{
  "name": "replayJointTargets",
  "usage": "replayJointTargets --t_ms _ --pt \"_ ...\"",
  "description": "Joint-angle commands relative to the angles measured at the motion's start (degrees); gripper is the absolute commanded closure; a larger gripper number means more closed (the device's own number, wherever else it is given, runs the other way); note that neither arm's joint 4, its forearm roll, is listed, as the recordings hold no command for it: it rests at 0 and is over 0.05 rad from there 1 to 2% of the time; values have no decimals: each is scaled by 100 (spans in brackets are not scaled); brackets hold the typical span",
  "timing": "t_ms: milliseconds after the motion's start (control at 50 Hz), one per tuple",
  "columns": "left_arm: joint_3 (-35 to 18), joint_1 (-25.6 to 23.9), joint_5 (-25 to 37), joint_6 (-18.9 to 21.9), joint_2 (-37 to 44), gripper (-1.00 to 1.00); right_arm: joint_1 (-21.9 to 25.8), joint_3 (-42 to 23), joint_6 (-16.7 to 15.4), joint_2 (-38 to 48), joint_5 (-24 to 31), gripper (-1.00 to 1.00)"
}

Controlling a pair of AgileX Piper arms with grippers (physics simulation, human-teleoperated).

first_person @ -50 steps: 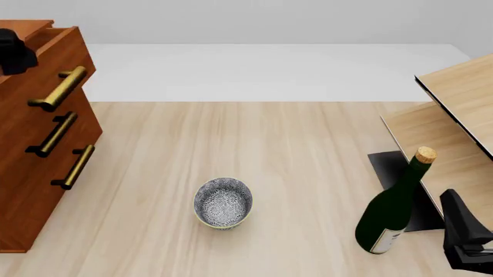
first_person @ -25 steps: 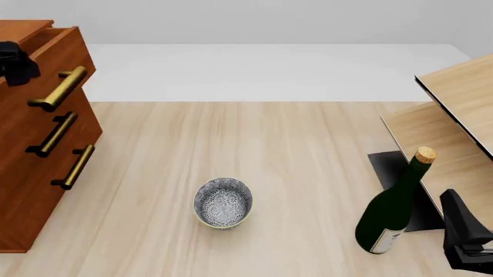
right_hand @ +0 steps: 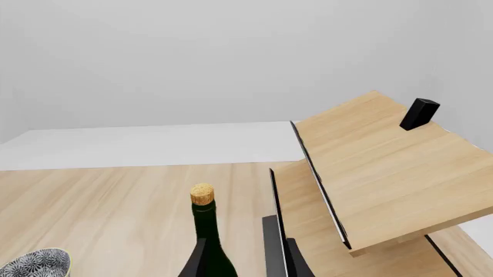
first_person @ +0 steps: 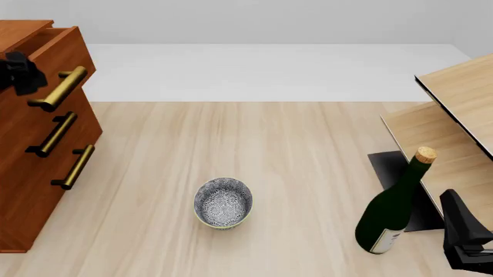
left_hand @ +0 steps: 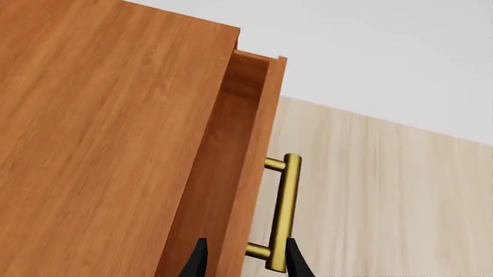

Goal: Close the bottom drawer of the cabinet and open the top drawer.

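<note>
Cabinet (first_person: 31,167) at nine o'clock on worktop (first_person: 254,144), top drawer (first_person: 58,52) pulled slightly out, bottom drawer (first_person: 54,190) shut flush, left gripper (first_person: 22,74) lower than before, jaws apart astride drawer front, patterned bowl (first_person: 223,202) centre, wine bottle (first_person: 394,205) unmoved at four o'clock, right gripper (first_person: 466,242) unmoved, jaws apart.

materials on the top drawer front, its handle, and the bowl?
Top drawer: looks like reddish-brown wood, visible grain, satin finish. Its handle: brass-coloured bar, smooth with highlights, probably metal. Bowl: likely glazed ceramic, dense dark-on-white pattern, pale rim.

The cabinet (first_person: 31,173) is cropped at the front view's left edge; its top drawer's interior is partly seen.
</note>
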Motion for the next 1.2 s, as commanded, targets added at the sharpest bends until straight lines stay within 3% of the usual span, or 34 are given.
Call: replayJointTargets --t_ms 20,500,1200 --pt "143 -108 -73 -110 20 -100 2 0 0 0 1 -100" --pt "187 -494 -70 -326 52 -100 3 -8 4 0 7 -100" --pt "532 -1441 -291 -659 67 -100 -1 -4 8 -1 1 -100"
